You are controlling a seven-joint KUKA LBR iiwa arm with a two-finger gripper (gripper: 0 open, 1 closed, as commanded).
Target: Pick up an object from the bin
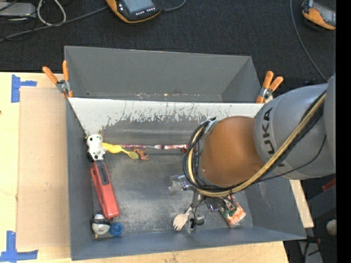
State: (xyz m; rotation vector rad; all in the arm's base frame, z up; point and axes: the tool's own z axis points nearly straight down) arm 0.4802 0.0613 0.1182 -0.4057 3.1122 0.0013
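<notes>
My gripper (194, 217) hangs below the arm's orange cover, low over the bin's front edge, right of the middle. A small cream-coloured lump (179, 222) lies on the floor right against its left side. An orange and green packet-like thing (235, 216) lies just to its right, partly under the cover. A small silvery metal piece (177, 184) lies a little behind the gripper, to the left. Nothing shows as held.
A red long-handled tool (104, 189) lies along the left wall, with a round grey piece (100, 227) and a blue cap (115, 229) at its near end. A white figure (94, 146), a yellow piece (118, 149) and a thin red-and-white stick lie by the back wall.
</notes>
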